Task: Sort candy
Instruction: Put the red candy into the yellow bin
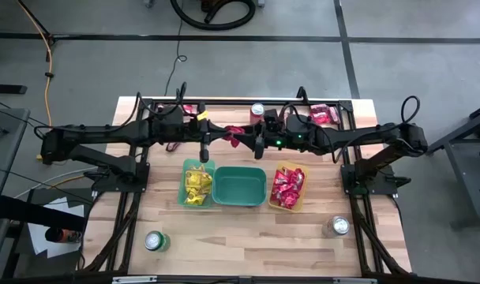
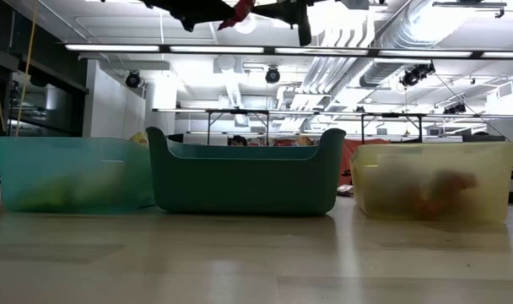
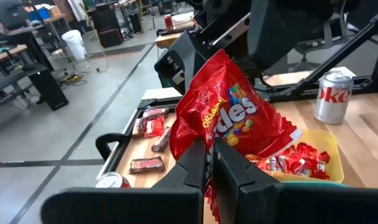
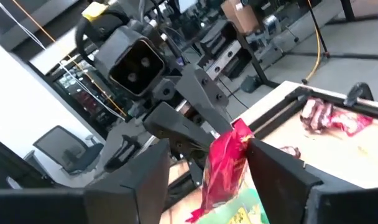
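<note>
A: Why is the red candy bag [image 3: 229, 115] hanging in mid-air?

B: The left gripper [image 3: 209, 163] is pinching its lower edge, fingers pressed together on the wrapper, holding it up above the bins, over the teal bin [image 1: 239, 186] by the look of it.

A: And the right gripper [image 4: 207, 165]?

B: Its fingers are standing spread on either side of the bag, not clamping it. Sorted candy is lying in the green bin [image 1: 197, 185] and the yellow bin [image 1: 288, 187]; more is waiting at the table's far edge [image 1: 323, 115].
</note>
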Available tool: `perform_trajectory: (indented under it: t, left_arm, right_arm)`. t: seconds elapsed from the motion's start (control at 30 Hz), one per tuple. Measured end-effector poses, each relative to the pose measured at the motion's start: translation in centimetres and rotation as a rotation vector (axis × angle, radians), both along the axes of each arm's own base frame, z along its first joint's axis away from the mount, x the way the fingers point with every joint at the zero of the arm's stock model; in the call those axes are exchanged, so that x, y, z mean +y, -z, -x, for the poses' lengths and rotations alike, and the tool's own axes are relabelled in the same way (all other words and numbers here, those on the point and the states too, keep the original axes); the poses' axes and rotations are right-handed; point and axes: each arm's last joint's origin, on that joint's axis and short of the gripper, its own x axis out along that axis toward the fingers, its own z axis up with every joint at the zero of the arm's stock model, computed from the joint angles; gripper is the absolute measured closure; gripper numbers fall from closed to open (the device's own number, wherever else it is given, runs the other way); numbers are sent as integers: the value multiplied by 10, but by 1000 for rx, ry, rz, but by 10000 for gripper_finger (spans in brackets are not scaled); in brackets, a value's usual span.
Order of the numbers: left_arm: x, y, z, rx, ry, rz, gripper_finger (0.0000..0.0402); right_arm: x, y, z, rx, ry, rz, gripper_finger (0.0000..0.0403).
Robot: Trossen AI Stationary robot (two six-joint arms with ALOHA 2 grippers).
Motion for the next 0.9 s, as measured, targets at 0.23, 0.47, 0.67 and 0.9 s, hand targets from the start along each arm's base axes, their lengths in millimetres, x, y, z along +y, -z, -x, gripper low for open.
perform_trajectory:
  t: [0.23, 0.47, 0.67, 0.9]
  left_arm:
    - [-1, 0, -1, -6, -1, 30, 401]
    - [-2, 0, -1, -5, -1, 41, 394]
    - [0, -3, 5, 8, -42, 35, 332]
    - [0, -19, 40, 140, -238, -20, 235]
  right_arm:
    - [0, 3, 0, 34, 17, -6, 290]
    - [-1, 3, 0, 34, 31, -11, 384]
    - [-4, 1, 4, 46, 42, 17, 397]
    - [-19, -14, 41, 180, 89, 67, 401]
